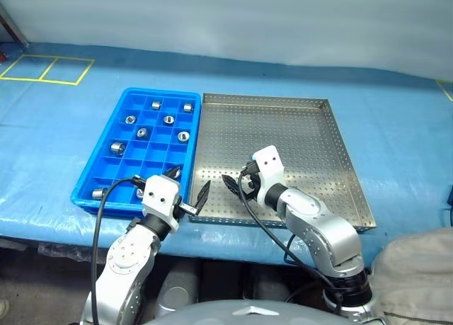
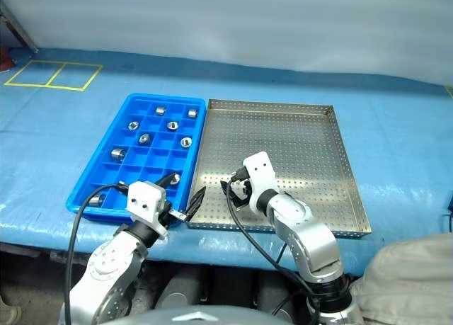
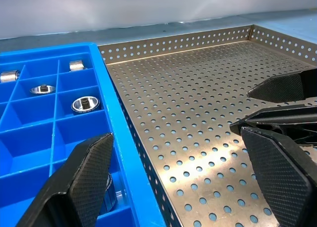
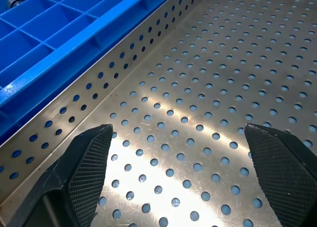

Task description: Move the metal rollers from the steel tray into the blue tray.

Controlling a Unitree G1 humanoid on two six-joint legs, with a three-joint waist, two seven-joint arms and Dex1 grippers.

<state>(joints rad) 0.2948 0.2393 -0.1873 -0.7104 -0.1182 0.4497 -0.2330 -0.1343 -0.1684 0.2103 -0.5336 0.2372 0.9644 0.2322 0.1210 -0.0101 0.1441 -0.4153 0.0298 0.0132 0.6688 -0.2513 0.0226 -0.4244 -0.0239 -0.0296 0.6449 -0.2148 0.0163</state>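
The metal rollers [image 1: 141, 132] are sitting in compartments of the blue tray [image 1: 107, 166], touching the steel tray [image 1: 311, 155]. The left gripper [image 1: 190, 192] and right gripper [image 1: 238, 183] are hovering released, grasping nothing, at the trays' near edge.

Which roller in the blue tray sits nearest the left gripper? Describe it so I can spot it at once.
Start at the blue tray, left of the steel tray. Go to its near corner beside the steel tray, where the open left gripper hovers. The metal roller there sits apart from the others, the nearest one in the column against the steel tray's wall.
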